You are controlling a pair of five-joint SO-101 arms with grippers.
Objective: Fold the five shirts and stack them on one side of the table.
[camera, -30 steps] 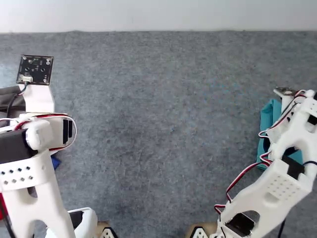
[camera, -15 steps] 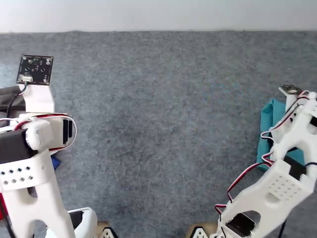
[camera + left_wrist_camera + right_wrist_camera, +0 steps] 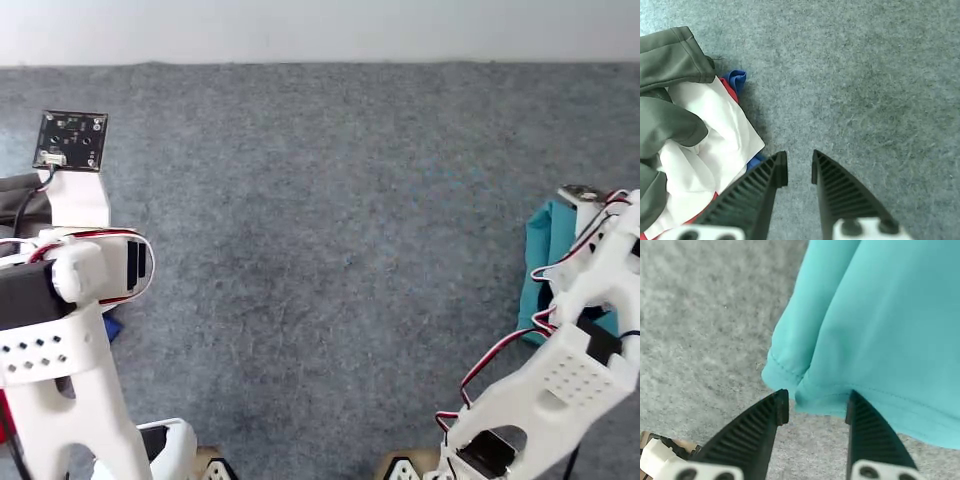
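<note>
In the last second only the right arm has moved. In the high view it has shifted a little toward the right edge of the bench and slightly toward its near side. The left arm has kept its place.

The right pincer is released and grasps nothing. Its two jaws stand apart, one on each side of the hemmed corner of the teal shirt. This shirt lies at the right side of the bench, partly under the right arm, and it looks already folded into a compact shape.

The left pincer is also released, with only a narrow gap between its jaws, and it hangs empty over bare bench. Just beside it is the pile of crumpled shirts: a dark grey shirt on top, a white shirt under it, and blue cloth and red cloth at the edges.

I judge that the small shift lines the right pincer up with the corner of the teal shirt, to grip or straighten it. The task seems to be at an early stage, because only this shirt is at the stacking side and the rest of the pile is not yet folded.
</note>
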